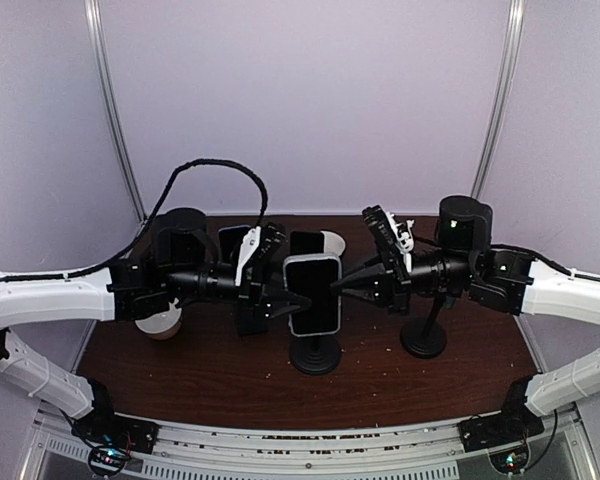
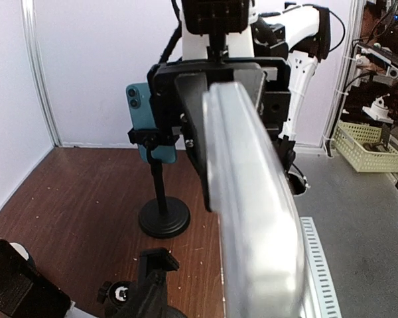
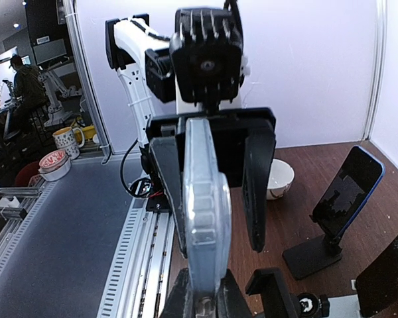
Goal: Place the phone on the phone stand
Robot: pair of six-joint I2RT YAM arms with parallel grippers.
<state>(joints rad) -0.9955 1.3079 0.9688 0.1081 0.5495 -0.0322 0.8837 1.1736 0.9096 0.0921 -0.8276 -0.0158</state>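
The phone (image 1: 313,295), in a clear case, hangs upright over the black phone stand (image 1: 315,355) at the table's middle. My right gripper (image 1: 342,287) is shut on the phone's right edge; in the right wrist view its jaws pinch the near edge of the phone (image 3: 205,218). My left gripper (image 1: 292,302) is at the phone's left edge and open; its fingers (image 3: 259,185) stand either side of the phone, with a gap on one side. The stand's clamp head (image 2: 149,285) sits below the phone (image 2: 252,218).
A second round-based stand (image 2: 164,217) holds a teal phone (image 2: 149,122) under the right arm. A white bowl (image 3: 278,179) and a dark phone on a slanted stand (image 3: 345,192) are at the back. A white cup (image 1: 163,322) sits left.
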